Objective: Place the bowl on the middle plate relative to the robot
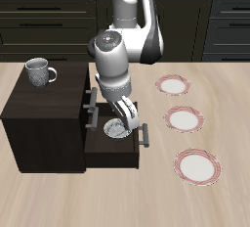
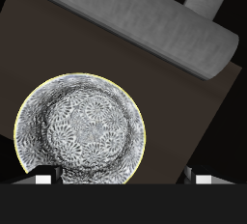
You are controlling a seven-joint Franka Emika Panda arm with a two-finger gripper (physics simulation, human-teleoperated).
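The bowl (image 1: 115, 129) lies in the open drawer (image 1: 119, 149) of the dark cabinet (image 1: 39, 113), close to the drawer's front edge and its grey bar handle (image 2: 145, 25). For a sound grasp, one finger should be lowered inside the bowl's rim and the other outside it, so that the wall is pinched, then the bowl lifted straight up clear of the drawer. The gripper (image 1: 125, 125) hangs directly above the bowl, apparently not yet touching it; its fingers (image 2: 43, 179) are seen spread apart and empty. The middle plate (image 1: 183, 119) waits on the table (image 1: 117, 197), between two identical plates, well apart from the drawer. A mug (image 1: 39, 70) stands on the cabinet.
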